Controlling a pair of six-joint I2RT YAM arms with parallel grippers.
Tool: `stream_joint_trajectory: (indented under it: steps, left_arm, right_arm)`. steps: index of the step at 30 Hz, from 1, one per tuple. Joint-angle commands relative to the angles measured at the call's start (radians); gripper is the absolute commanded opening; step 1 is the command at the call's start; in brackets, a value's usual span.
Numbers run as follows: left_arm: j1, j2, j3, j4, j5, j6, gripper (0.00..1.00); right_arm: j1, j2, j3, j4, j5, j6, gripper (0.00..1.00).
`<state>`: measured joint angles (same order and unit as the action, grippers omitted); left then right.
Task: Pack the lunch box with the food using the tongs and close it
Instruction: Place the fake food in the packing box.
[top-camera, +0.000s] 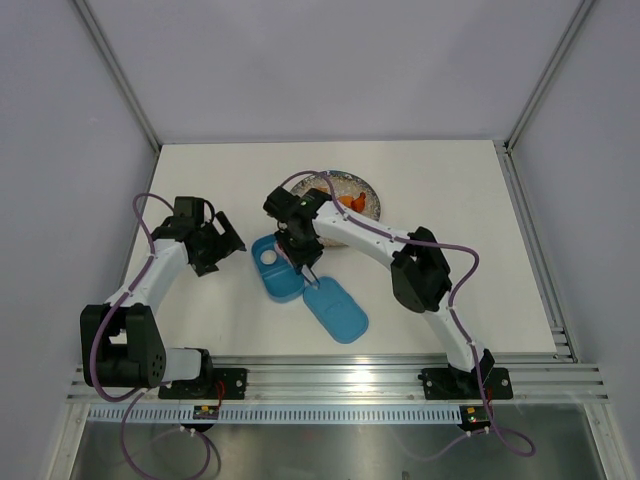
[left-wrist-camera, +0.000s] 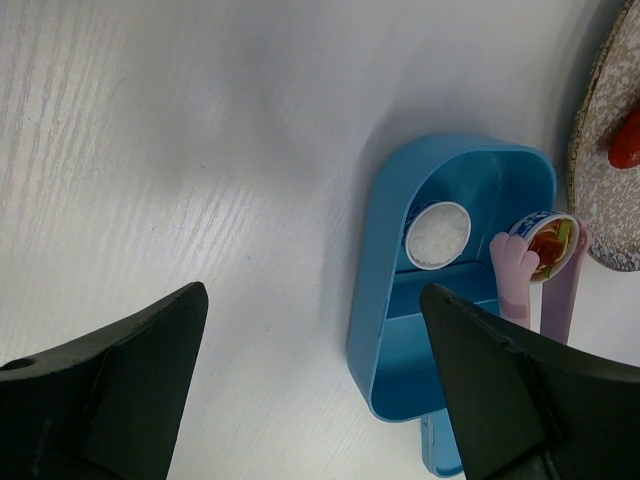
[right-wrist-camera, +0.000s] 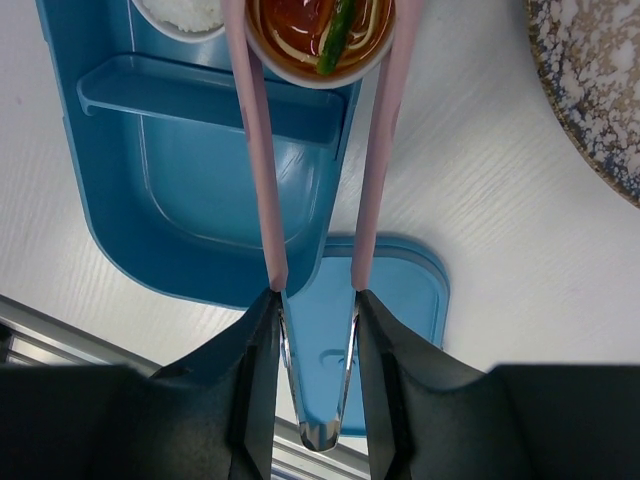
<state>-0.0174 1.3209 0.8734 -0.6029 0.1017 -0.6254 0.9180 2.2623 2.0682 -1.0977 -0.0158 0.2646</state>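
- On the table (top-camera: 460, 220), centrally, the lunch box (right-wrist-camera: 190, 190) lies open, lid (right-wrist-camera: 405, 290) at its near end.
- Right gripper (right-wrist-camera: 318, 300) clamps the tongs (right-wrist-camera: 257, 170), pinching a food cup (right-wrist-camera: 320, 40) over its rim (packing step).
- Left gripper (left-wrist-camera: 312, 300) gapes, empty.
- Next, likely: lower into box, release.

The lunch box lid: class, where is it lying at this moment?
In the top view the lid lies flat on the table, just right of the open lunch box, on its near side.

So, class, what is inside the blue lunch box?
A white rice cup sits in one compartment of the lunch box; the other looks bare. The tongs and their held bowl cover part of the rim.
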Motion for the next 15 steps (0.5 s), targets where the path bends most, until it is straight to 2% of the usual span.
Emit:
stream_joint_trajectory:
  steps: [1,15]
  left_arm:
    - [0.007,-0.019,0.010,0.015,-0.005,0.012,0.91]
    - [0.007,-0.015,0.003,0.025,0.007,0.009,0.91]
  right_arm:
    - [0.028,0.003,0.047,-0.018,0.005,-0.019,0.22]
    - [0.047,-0.001,0.084,-0.041,0.063,-0.016,0.22]
